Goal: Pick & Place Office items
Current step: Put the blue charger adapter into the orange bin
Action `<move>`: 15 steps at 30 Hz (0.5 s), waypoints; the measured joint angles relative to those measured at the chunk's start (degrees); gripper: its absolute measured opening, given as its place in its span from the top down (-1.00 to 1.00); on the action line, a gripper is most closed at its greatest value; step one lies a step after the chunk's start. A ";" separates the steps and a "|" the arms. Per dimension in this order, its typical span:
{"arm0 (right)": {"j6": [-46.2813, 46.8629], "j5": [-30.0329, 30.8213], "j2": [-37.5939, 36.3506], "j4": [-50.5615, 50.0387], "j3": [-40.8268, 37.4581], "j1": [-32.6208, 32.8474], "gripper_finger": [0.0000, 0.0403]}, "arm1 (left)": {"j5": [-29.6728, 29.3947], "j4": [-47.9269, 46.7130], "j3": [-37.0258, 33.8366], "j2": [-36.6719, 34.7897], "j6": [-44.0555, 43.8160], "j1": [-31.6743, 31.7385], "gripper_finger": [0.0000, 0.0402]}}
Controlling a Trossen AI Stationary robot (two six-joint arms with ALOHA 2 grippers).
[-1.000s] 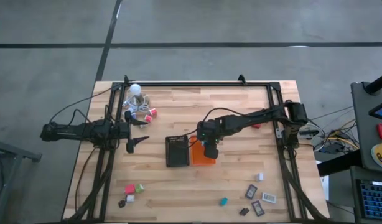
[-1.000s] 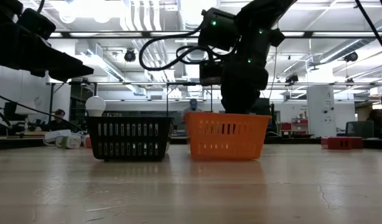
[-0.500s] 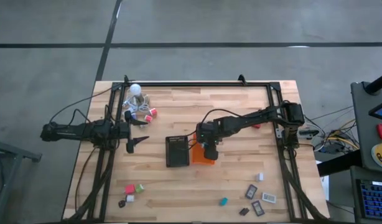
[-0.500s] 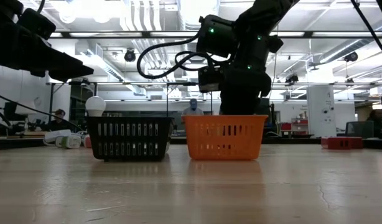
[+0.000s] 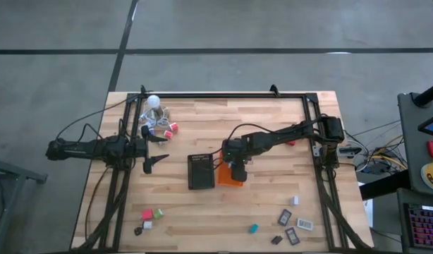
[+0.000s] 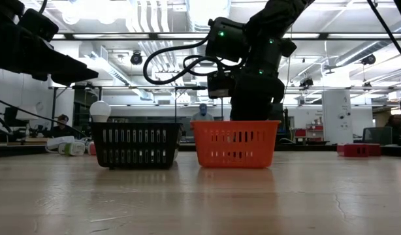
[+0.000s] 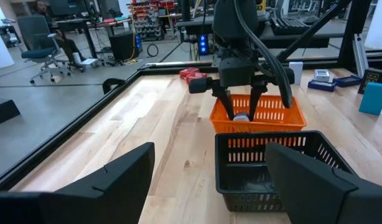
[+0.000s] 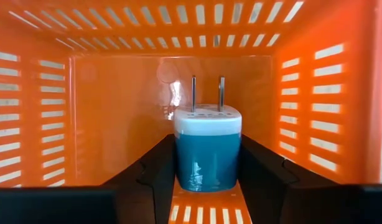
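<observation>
Your right end effector (image 8: 206, 180) was down inside the orange tray (image 8: 303, 93), clamped on a blue plug adapter (image 8: 207, 149): place step. Next you'd need to release and lift clear. Left end effector (image 5: 154, 149) sat spread, idle at the table's left.

Tray (image 8: 48, 112) — orange, slotted walls. Second tray (image 5: 200, 171) — black, slotted. Charger plug (image 8: 207, 149) — blue body, white cap, silver prongs. Worktop (image 5: 259, 204) — pale wood planks. Bulb (image 5: 154, 101) — white.
</observation>
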 joint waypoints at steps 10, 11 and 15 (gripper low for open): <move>-0.02 0.01 -0.07 0.07 0.00 0.00 0.06 | 0.00 0.00 0.00 0.00 -0.02 0.01 -0.54; 0.00 0.02 -0.07 0.09 0.00 0.00 0.06 | 0.00 0.00 0.00 0.00 -0.02 0.00 -0.54; 0.06 0.02 -0.10 0.10 0.00 0.00 0.05 | 0.00 0.00 0.00 0.00 0.00 0.00 -0.54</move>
